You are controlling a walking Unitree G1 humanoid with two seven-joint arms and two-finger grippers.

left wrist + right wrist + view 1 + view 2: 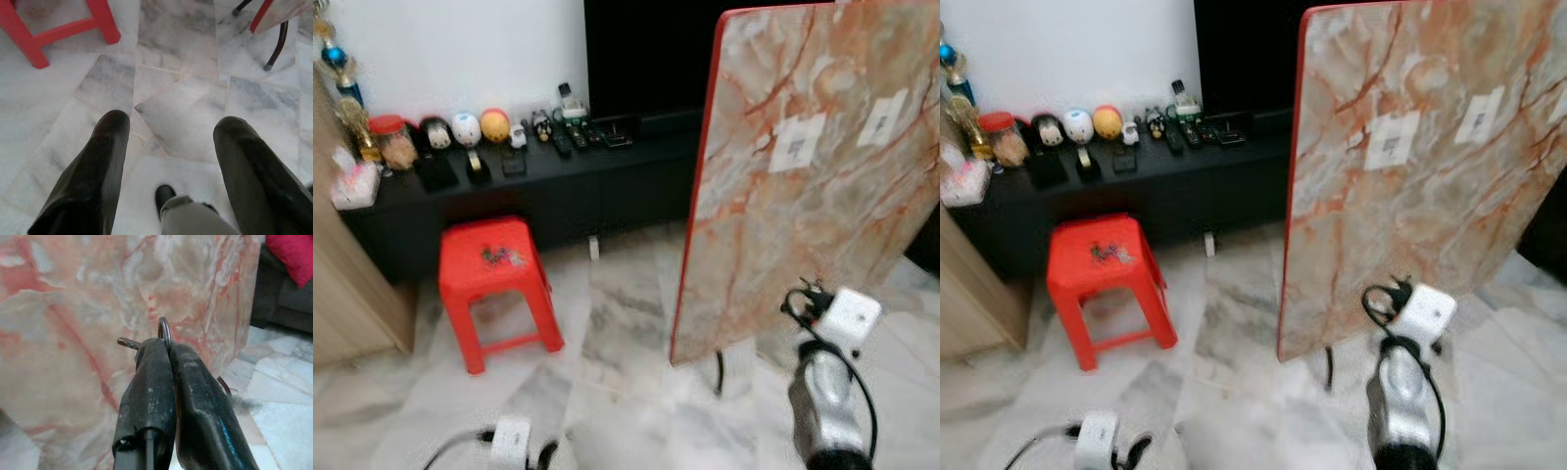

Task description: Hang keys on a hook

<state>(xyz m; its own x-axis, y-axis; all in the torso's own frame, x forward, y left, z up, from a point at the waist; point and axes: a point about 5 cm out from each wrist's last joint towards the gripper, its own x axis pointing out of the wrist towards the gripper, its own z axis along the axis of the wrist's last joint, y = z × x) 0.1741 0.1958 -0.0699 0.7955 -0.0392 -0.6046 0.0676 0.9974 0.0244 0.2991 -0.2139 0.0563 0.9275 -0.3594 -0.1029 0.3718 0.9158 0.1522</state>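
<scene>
Right wrist view: the right gripper (pixel 165 345) has its two black fingers (pixel 146 396) clenched on one key ring (pixel 164 331), which pokes out past the tips, a key stub beside it, close before one tilted marble tabletop (pixel 813 166). The left gripper (pixel 168 132) hangs spread over the floor (pixel 186 98). One red stool (pixel 494 284) stands nearby.

Red plastic stool (pixel 496 284) on the marble floor (pixel 626 392), a tipped-up marble-pattern tabletop (pixel 813 176) beside it, and a black desk (pixel 548 186) with small round toys and remotes behind.
</scene>
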